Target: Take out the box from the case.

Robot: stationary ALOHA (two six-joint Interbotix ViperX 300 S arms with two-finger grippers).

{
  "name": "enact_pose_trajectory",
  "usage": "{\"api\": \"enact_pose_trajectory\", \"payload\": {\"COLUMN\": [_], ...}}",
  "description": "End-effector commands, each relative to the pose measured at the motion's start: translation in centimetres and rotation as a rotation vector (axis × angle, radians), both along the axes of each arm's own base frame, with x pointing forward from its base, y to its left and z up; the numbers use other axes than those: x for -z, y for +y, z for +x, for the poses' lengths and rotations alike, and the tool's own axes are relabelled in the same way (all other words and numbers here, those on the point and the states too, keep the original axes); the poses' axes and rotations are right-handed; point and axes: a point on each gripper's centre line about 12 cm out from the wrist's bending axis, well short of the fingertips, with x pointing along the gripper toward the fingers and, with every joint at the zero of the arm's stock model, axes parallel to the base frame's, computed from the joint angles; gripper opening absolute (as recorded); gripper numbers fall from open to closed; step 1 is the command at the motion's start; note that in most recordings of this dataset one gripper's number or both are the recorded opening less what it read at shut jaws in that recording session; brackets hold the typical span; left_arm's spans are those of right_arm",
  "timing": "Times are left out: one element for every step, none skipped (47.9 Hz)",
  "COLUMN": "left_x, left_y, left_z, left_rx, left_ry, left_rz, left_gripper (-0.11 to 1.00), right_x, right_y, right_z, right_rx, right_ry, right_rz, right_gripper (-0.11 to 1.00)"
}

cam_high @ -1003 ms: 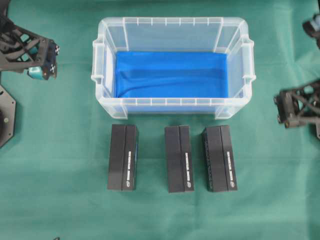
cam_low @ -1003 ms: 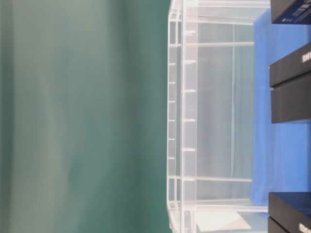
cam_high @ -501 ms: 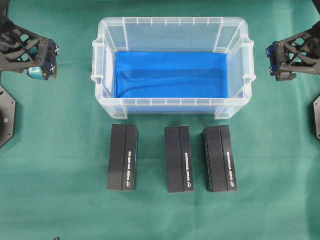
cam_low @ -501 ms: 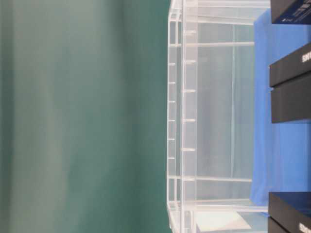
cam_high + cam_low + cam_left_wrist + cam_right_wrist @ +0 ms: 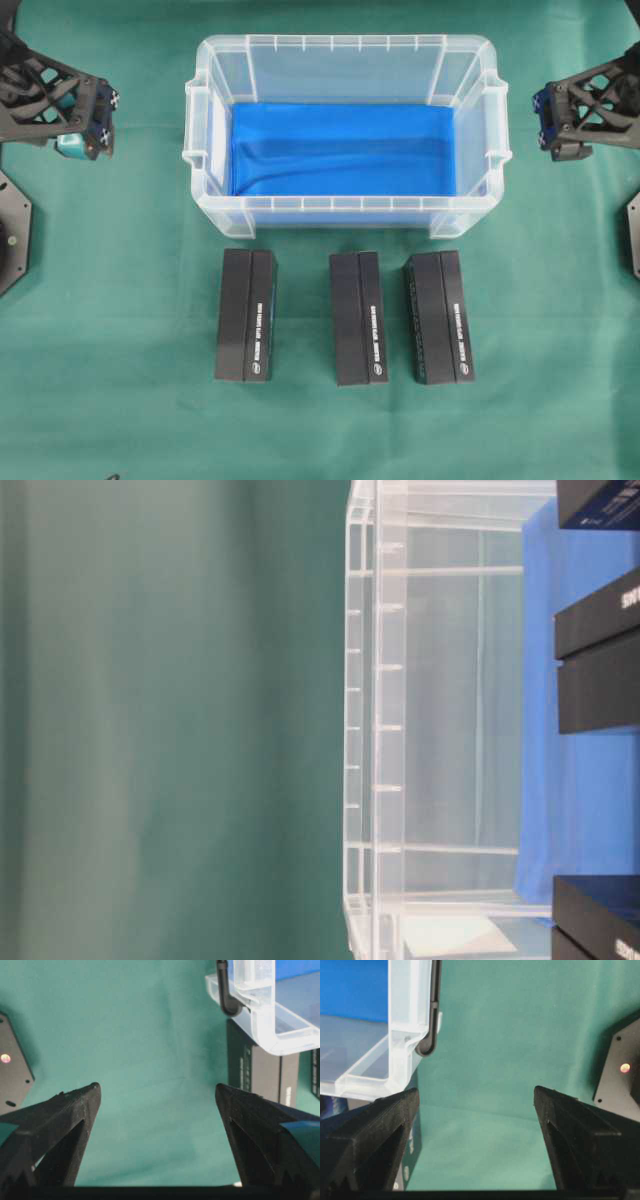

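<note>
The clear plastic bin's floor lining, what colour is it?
Bright blue lining, plain with no pattern, seen best in the overhead view.

Both arms are matt black with open triangular trusswork. The left tool (image 5: 88,125) carries teal tape and white cross-shaped marks on its end; the right tool (image 5: 553,125) has blue patches. Each finger (image 5: 55,1130) is wedge-shaped and rough-textured. Black angular base plates (image 5: 12,235) flank the desk.

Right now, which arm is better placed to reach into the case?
Right, marginally. The right gripper hovers open nearer the case rim than the left gripper. But the case shows only blue lining; three boxes lie outside.
</note>
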Motion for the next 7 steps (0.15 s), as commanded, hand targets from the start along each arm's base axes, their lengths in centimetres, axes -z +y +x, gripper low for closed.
{"api": "enact_pose_trajectory", "payload": {"left_x": [-0.66,-0.66,-0.66,-0.66,-0.66,-0.67,-0.71], "left_y": [0.06,0.06,0.06,0.06,0.06,0.07,0.07], "left_z": [-0.14,-0.14,-0.14,-0.14,-0.14,-0.10,-0.13], "left_rx": [-0.002,-0.002,-0.002,-0.002,-0.002,-0.002,-0.002], "left_ry": [-0.023,-0.023,-0.023,-0.023,-0.023,-0.023,-0.025], "left_rz": [0.009,0.009,0.009,0.009,0.009,0.009,0.009], "left_gripper": [0.97,0.97,0.97,0.97,0.97,0.97,0.97], "right_x": [-0.55,-0.55,-0.55,-0.55,-0.55,-0.55,-0.55], "right_y": [0.00,0.00,0.00,0.00,0.00,0.00,0.00], "right_z": [-0.11,-0.13,-0.11,-0.11,-0.11,-0.13,-0.13], "right_rx": [0.003,0.003,0.003,0.003,0.004,0.004,0.003], "right_ry": [-0.023,-0.022,-0.023,-0.023,-0.023,-0.022,-0.022], "right_rz": [-0.002,-0.001,-0.002,-0.002,-0.001,-0.001,-0.001], "right_gripper": [0.90,0.90,0.90,0.90,0.90,0.90,0.90]}}
